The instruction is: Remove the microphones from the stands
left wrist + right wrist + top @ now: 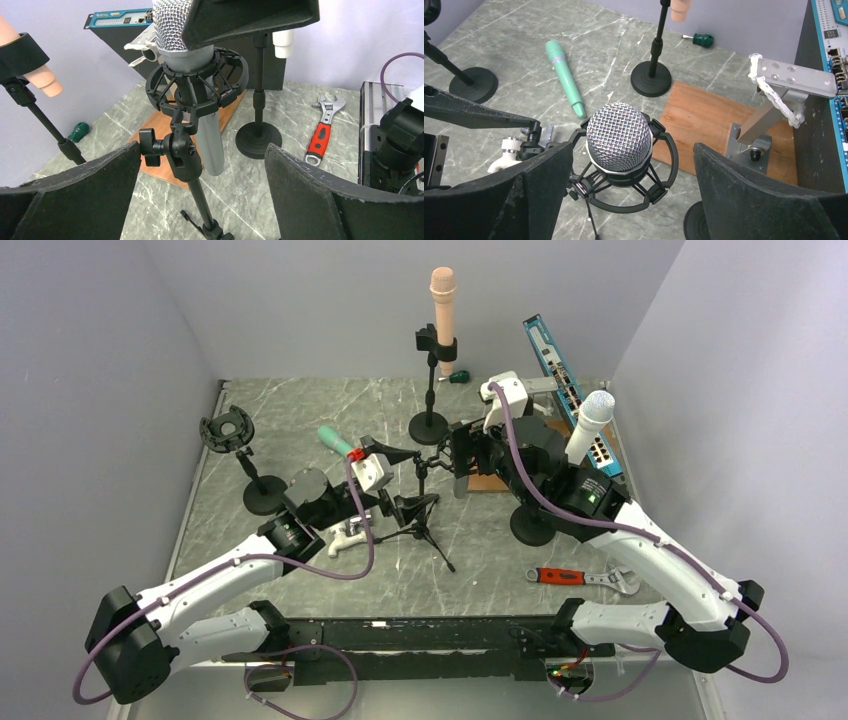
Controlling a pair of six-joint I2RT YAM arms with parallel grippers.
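A grey microphone with a silver mesh head (619,137) sits upright in a black shock mount (664,165) on a tripod stand (420,515) at the table's middle. Its grey body (212,140) hangs below the mount (197,82) beside the stand's pole (200,195). My right gripper (631,170) is open, with a finger on each side of the mesh head and not touching it. My left gripper (202,175) is open, with its fingers on either side of the pole below the mount's joint, apart from it.
A peach microphone (443,300) and a white one (592,420) stand on round-base stands behind and to the right. A teal microphone (565,77) lies on the table. An empty shock mount stand (228,430), a wrench (585,577), a wooden board (709,120) and a blue switch (565,390) are around.
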